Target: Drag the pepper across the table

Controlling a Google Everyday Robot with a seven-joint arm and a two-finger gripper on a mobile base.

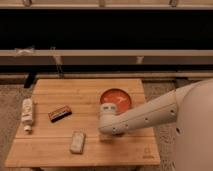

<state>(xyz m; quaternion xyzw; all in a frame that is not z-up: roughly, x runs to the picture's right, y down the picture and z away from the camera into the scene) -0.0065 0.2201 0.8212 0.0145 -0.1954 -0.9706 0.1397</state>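
Note:
The light wooden table (60,150) fills the middle of the camera view. My white arm reaches in from the right, and its wrist hangs over the table's middle, just in front of the orange-red bowl (119,96). My gripper (106,131) points down at the table under the wrist and is mostly hidden by it. The dark red pepper does not show; the arm may be covering it.
A brown rectangular bar (60,113) lies left of centre. A white bottle (27,114) lies at the left edge. A pale flat packet (77,141) lies near the front edge. A dark shelf and rails run behind the table.

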